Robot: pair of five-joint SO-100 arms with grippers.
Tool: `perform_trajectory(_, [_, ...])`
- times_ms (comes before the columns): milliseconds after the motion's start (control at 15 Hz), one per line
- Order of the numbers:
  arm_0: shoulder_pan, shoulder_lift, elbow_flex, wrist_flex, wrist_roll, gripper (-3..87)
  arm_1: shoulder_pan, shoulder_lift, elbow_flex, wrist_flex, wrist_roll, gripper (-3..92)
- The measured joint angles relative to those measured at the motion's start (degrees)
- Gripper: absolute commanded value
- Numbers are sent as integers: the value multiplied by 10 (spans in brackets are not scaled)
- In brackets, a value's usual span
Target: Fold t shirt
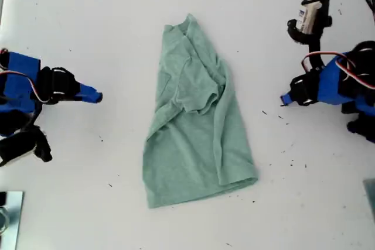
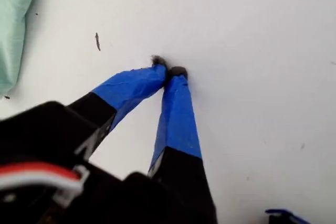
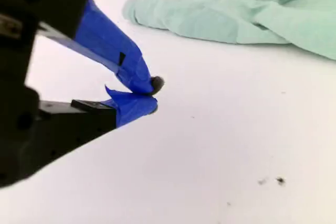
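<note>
Right, the t shirt [image 1: 196, 121] lies mid-worktop [image 1: 117, 16], long axis running away from us, between both arms; our first gripper [image 2: 168, 70] and second gripper [image 3: 152, 95] sit apart from it, fingers pressed together.

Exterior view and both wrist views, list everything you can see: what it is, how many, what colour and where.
t shirt: one, pale green, lying partly folded and rumpled in the middle of the table.
table: one, white, with small dark specks, under everything.
metal object: one, silver, cut off at the exterior view's lower left corner; cannot tell what it is.
arms: two, black and blue, one at the exterior view's left edge, one at its right edge, both clear of the t shirt.
my first gripper: blue-taped, shut, empty, over bare table.
my second gripper: blue-taped, shut, empty, near the t shirt.
</note>
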State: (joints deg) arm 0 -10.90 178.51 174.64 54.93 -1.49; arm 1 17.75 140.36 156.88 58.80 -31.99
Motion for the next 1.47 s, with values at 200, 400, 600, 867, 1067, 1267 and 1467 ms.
perform_trajectory(200, [116,-272,-335,188,-98,-3,1,-58,-26,-2,-4,24])
perform_trajectory(400, [211,-553,-733,341,-114,259,1,-62,-26,-2,-4,24])
perform_trajectory(600, [273,-724,-918,349,-116,291,1,-62,-26,-2,-4,24])
perform_trajectory(867, [278,-885,-913,271,-116,290,1,-62,-26,-2,-4,24])
perform_trajectory(1067, [278,-976,-846,151,-116,183,-1,-62,-26,-2,-4,24])
perform_trajectory(1267, [279,-976,-767,40,-112,-2,-1,-62,-26,-2,-4,24])
perform_trajectory(1467, [269,-872,-758,110,-105,-2,-1,-62,-26,-2,-4,24])
